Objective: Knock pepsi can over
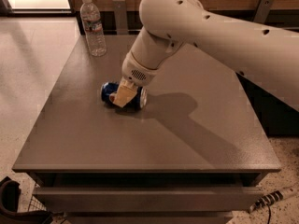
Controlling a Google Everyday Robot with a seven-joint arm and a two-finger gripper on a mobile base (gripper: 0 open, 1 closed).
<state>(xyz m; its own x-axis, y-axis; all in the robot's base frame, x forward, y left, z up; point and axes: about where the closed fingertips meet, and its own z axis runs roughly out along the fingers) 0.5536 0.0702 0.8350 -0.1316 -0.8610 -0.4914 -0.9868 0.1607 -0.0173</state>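
The pepsi can (108,93) is dark blue and lies on its side on the grey table (140,139), left of middle, with its silver end (143,98) facing right. My gripper (122,96) hangs from the big white arm and sits right over the can's middle, its tan fingers (120,97) resting against the can's body and hiding part of it.
A clear plastic water bottle (93,27) stands upright at the table's far left corner. A wooden wall and a dark ledge run behind the table. A drawer front (140,197) shows below the near edge. A dark object (11,202) sits on the floor at bottom left.
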